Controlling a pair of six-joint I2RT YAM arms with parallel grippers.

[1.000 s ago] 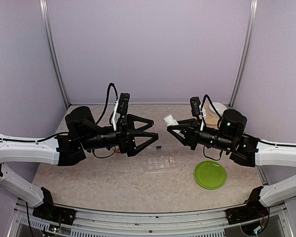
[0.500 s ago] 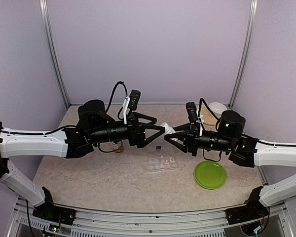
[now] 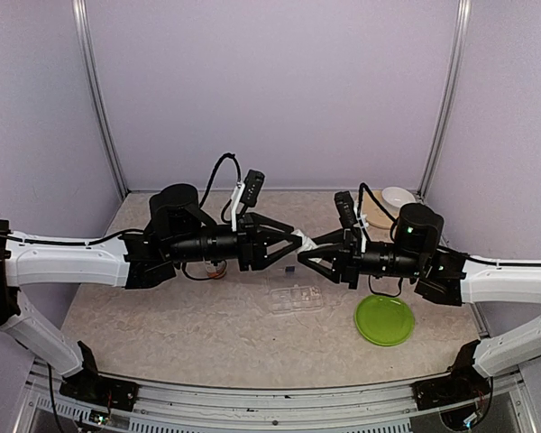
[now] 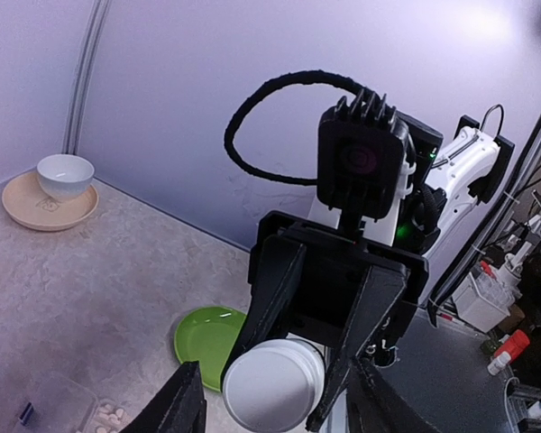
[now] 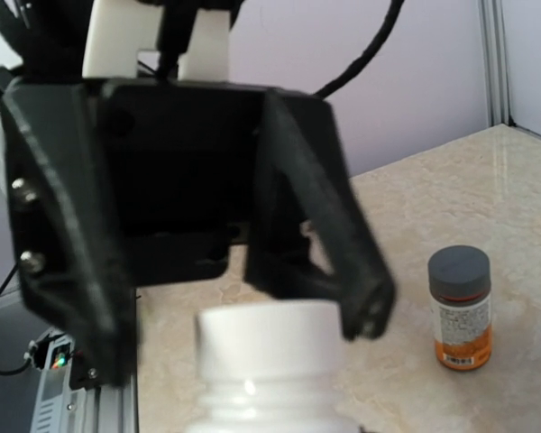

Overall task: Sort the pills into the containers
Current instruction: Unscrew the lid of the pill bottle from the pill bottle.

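Both arms meet in mid-air above the table. My right gripper is shut on a white bottle, which points its white cap at the left arm. My left gripper straddles that cap. Its fingers stand on either side, with a small gap showing on each side in the left wrist view. The containers, a flat clear organiser, lie on the table below the two grippers. A few small white pills show in the organiser's corner.
An amber bottle with a grey cap stands upright under the left arm. A green plate lies at the front right. A white bowl sits on a beige saucer at the back right corner.
The two arms have come together from apart. The left gripper has moved right over the bottle's cap and its jaws have narrowed. The right gripper has brought the bottle leftward and lower.
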